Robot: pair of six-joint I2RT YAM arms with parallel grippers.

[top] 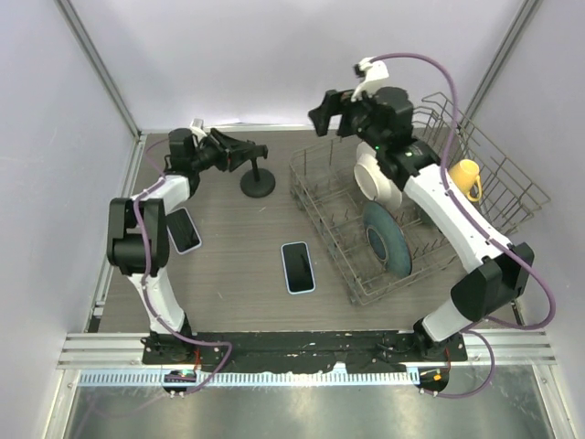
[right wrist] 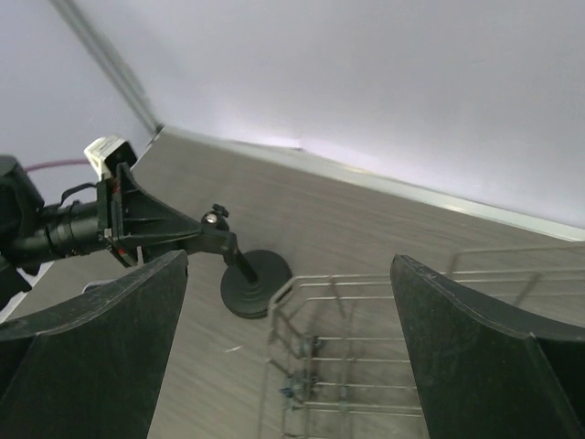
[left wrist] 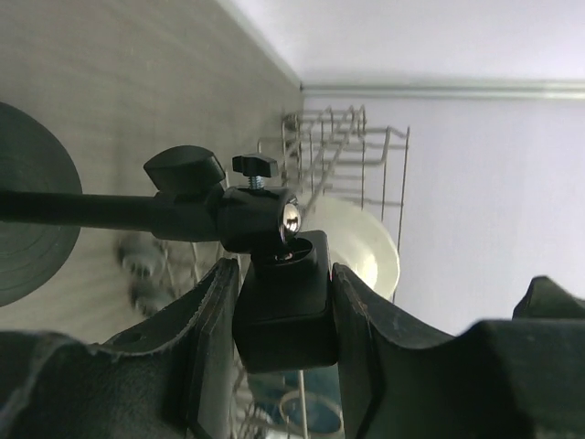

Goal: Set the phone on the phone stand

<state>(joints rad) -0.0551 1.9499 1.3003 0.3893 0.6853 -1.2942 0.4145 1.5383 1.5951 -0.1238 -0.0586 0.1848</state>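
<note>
The left gripper [left wrist: 283, 297] was found partly closed on the clamp head of the phone stand [top: 259, 183], its 2 fingers [left wrist: 212, 338] pressed against the head's sides. The hold was judged to be for steadying or orienting the stand, whose disc base was lifted off the table [top: 233, 274]. The phone [top: 297, 267] (pale-rimmed, not the darker-rimmed second phone [top: 183, 229] beside the left arm) lay flat and ungrasped, well apart from the stand. The right gripper [right wrist: 291, 270] was held aloft, spread wide and empty, presumably kept free for the pickup.
</note>
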